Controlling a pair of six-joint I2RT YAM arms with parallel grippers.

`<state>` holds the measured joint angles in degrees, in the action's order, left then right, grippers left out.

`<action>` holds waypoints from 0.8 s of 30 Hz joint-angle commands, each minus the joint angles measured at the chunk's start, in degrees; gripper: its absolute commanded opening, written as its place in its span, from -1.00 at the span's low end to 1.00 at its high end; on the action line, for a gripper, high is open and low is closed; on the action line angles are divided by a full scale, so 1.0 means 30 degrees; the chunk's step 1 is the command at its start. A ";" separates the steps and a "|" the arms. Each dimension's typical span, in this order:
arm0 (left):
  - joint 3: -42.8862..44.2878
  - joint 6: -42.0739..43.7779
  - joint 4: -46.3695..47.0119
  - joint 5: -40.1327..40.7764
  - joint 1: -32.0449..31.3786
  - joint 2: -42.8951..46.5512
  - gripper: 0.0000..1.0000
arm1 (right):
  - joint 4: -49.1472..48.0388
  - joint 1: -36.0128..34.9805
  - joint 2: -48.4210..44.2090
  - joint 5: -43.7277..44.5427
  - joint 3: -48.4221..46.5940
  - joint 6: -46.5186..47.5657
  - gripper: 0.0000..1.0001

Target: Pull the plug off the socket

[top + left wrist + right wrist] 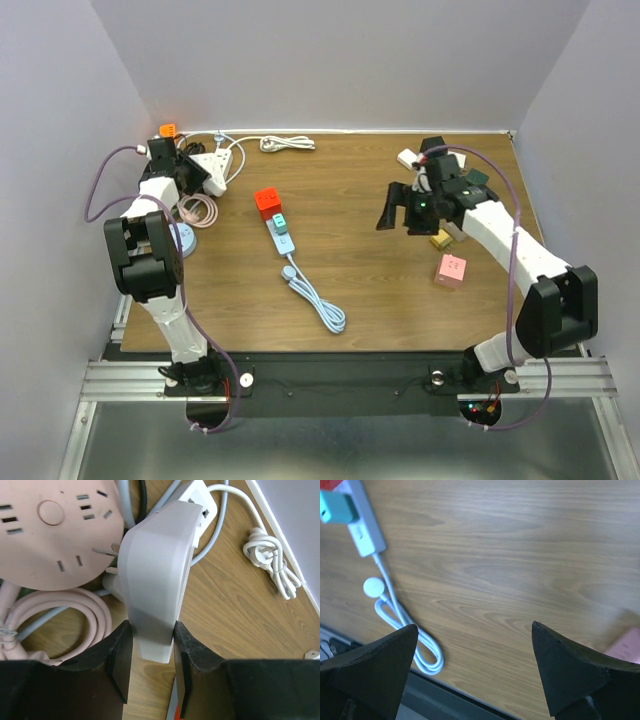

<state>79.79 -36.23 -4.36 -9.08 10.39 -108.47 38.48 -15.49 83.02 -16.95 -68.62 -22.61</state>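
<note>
Near-edge bases (200, 375) are anchoring both arms: the left gripper (200, 172) is reaching into the far left corner, the right gripper (398, 212) is hovering right of the teal plug (280, 222) at mid-table. Left fingers (119, 657) are clenching the white plug beside a pink socket (50, 530). Right fingers (370, 672) are standing spread wide, grasping nothing, above the table (495, 555).

We are cataloguing pale lavender walls (330, 60) enclosing a brown wood-grain tabletop (380, 300), with grey metal flooring (350, 450) lying below.

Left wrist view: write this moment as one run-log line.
left end effector: shut on white block | right end effector: open, empty
</note>
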 commanded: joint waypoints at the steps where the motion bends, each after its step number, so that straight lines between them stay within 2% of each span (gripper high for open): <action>1: 0.0475 0.0737 -0.0100 -0.0371 0.0782 0.0091 -0.85 | -0.0843 -0.2650 0.1063 -0.0094 -0.1674 0.0592 1.00; 3: 0.0387 0.0796 -0.0099 -0.0371 0.0871 0.0236 -0.70 | -0.0873 -0.4174 0.1938 0.0229 -0.2086 0.0739 1.00; 4: 0.0357 0.0826 -0.0099 -0.0255 0.0872 0.0324 -0.34 | -0.1018 -0.4648 0.2206 0.0404 -0.2378 0.0769 1.00; 6: 0.0298 0.0826 -0.0274 -0.0167 0.0872 0.0530 0.00 | -0.1195 -0.5473 0.2821 0.0580 -0.2701 0.0945 1.00; 7: 0.0327 0.0797 -0.0623 0.0008 0.0872 0.0762 0.42 | -0.1225 -0.6285 0.3404 0.0930 -0.3080 0.1148 1.00; 8: 0.0386 0.0826 -0.0888 0.0068 0.0872 0.0880 0.51 | -0.1225 -0.6699 0.3699 0.1136 -0.3287 0.1295 1.00; 15: -0.0286 0.0943 -0.2208 -0.0341 0.0872 0.3046 0.57 | -0.1312 -0.9426 0.6745 0.2777 -0.5541 0.2117 1.00; 24: -0.3796 0.1120 -0.2736 -0.2565 0.0842 0.8929 0.57 | -0.2074 -1.0890 1.1369 0.4389 -1.0930 0.3403 1.00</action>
<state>72.18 -33.91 -12.23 -12.56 12.97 -89.06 35.42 -46.61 113.86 -7.09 -94.96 -15.77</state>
